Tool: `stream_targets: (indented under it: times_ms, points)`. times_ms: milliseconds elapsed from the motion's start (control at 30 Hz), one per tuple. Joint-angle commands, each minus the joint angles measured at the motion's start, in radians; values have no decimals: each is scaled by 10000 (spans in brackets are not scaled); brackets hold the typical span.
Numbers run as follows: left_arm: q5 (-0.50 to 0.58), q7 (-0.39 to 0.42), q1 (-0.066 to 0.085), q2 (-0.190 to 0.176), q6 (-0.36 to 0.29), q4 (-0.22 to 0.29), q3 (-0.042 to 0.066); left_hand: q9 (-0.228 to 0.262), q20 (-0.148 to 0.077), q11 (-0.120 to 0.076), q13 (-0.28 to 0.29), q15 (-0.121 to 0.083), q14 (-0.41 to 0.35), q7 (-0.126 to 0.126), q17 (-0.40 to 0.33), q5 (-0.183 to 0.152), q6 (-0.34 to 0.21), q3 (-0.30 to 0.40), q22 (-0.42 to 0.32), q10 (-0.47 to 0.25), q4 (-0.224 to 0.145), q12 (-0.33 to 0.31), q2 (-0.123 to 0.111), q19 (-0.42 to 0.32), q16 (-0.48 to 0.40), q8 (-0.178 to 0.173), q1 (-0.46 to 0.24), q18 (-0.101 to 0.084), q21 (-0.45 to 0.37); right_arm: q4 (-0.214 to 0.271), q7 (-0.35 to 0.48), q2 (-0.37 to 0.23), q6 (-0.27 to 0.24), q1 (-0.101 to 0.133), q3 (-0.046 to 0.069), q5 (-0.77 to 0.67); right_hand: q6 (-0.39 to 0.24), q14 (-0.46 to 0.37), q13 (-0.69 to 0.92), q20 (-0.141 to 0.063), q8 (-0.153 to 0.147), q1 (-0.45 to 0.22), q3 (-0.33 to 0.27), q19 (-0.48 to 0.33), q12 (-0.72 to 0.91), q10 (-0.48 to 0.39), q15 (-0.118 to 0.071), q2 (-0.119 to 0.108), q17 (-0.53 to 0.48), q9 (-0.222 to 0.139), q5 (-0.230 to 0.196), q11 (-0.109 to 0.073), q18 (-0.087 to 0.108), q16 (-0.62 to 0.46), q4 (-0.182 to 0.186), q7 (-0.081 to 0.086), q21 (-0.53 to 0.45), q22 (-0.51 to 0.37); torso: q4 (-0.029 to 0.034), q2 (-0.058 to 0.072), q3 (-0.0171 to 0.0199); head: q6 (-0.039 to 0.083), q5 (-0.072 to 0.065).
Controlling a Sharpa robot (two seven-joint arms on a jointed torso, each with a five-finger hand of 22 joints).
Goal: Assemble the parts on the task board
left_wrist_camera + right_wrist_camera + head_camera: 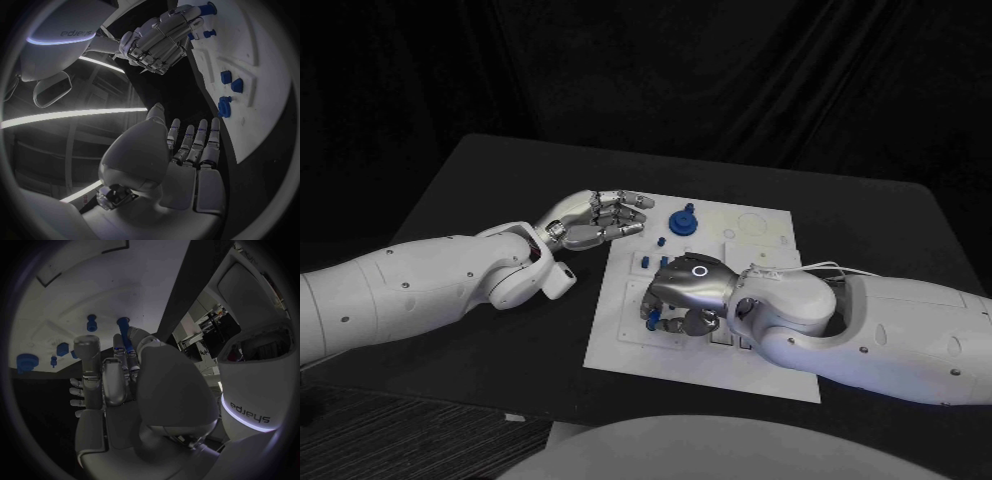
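The white task board (pixel 762 350) lies in the middle of the black table. My right hand (pixel 687 288) is low over the board's left half, fingers pointing down, and pinches a long blue peg (pixel 123 331) at its fingertips. A second blue peg (pixel 92 321) stands just beside it. A round blue knob (pixel 682 220) stands near the board's far edge, with small blue pieces (pixel 659 241) close by. My left hand (pixel 599 220) hovers at the board's far left corner, holding nothing. Its fingers (pixel 194 142) stretch out side by side towards the board's edge (pixel 250 145).
Several blue parts (pixel 225 77) sit in the board's recesses between the two hands. Round and square outlines (pixel 762 228) mark the board's far right part. Bare black table (pixel 488 190) surrounds the board, with its edge near on the left.
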Motion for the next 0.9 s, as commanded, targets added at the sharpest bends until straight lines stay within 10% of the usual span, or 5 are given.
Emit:
stream_targets:
  times_ms: [33, 667, 833, 900]
  points:
    - [67, 101, -19, 28, 134, 13, 10, 6, -22, 14, 11, -12, 61, 67, -15, 64, 19, -38, -15, -69, -9, 63, 2, 72, 26, 53, 74, -153, 36, -7, -124, 22, -16, -52, -12, -101, 39, 257, 15, -8, -35, 39, 6, -59, 29, 116, -56, -27, -22, 9, -46, -42, -92, -70, -34, 16, -87, 904, 12, 4, -1, -1, -30]
    - [67, 33, -33, 50, 172, -10, 10, 29, -19, 54, 25, 24, 74, 244, -30, 81, 155, -19, -45, -118, -21, 149, 51, 63, 51, 133, 102, -184, 25, -134, -99, 115, -74, -68, -12, -101, -188, 181, 23, 22, -238, -20, 81, -199, -130, -41, 6, -88, -135, -24, -416, 42, -64, -202, -153, 100, -364, 847, 13, -5, -10, -1, -23]
    - [67, 31, -40, 52, 179, -16, 10, 29, -19, 57, 27, 28, 77, 249, -31, 83, 161, -19, -47, -120, -22, 156, 52, 62, 54, 134, 103, -186, 24, -162, -113, 118, 63, -87, -12, -101, -1646, -83, -38, 272, -378, -357, -7, -599, -393, -1608, 382, -378, -415, -330, -846, 479, -9, -494, -124, 310, -1243, 672, 16, -3, -7, -1, -24]
    - [67, 31, -42, 52, 180, -20, 10, 29, -19, 59, 28, 31, 79, 250, -31, 83, 163, -18, -48, -121, -22, 159, 53, 62, 56, 134, 103, -187, 24, -163, -95, 110, 77, -93, -12, -101, -2427, -161, -24, 300, -342, -378, -169, -689, -377, -2245, 329, -401, -485, -493, -1024, 514, 54, -561, -198, -71, -1431, 634, 19, -4, -7, -1, -35]
